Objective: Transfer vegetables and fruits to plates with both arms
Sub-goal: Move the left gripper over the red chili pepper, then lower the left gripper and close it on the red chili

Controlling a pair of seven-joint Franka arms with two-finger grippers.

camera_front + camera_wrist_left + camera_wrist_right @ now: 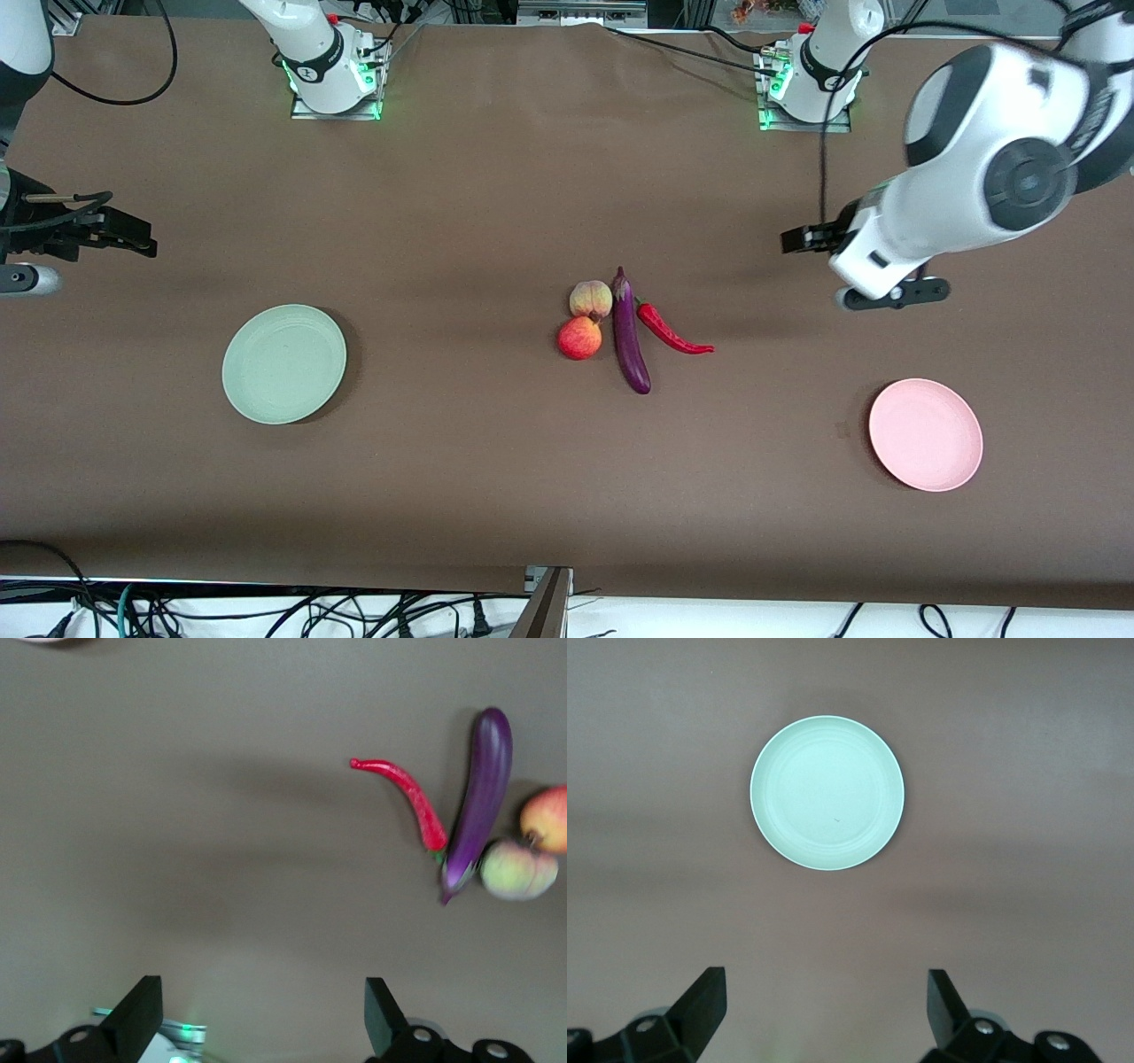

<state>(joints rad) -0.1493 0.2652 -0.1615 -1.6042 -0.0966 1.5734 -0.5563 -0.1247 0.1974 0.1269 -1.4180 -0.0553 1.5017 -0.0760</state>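
Left pincer (257, 1014) spread over bare bench (496, 221); right pincer (824, 1010) spread above green plate (283, 363); peach (591, 299), apple (579, 338), eggplant (628, 332), chili (673, 330) clustered mid-bench; pink plate (926, 434) toward the left arm's end.

The brown worktop (496, 204) holds a green plate (283, 363), a pink plate (926, 434), and a peach (590, 299), apple (579, 338), eggplant (629, 337) and chili (673, 335) bunched between them.

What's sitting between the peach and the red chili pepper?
The purple eggplant lies between the peach and the chili pepper, close beside both; the front view shows it.
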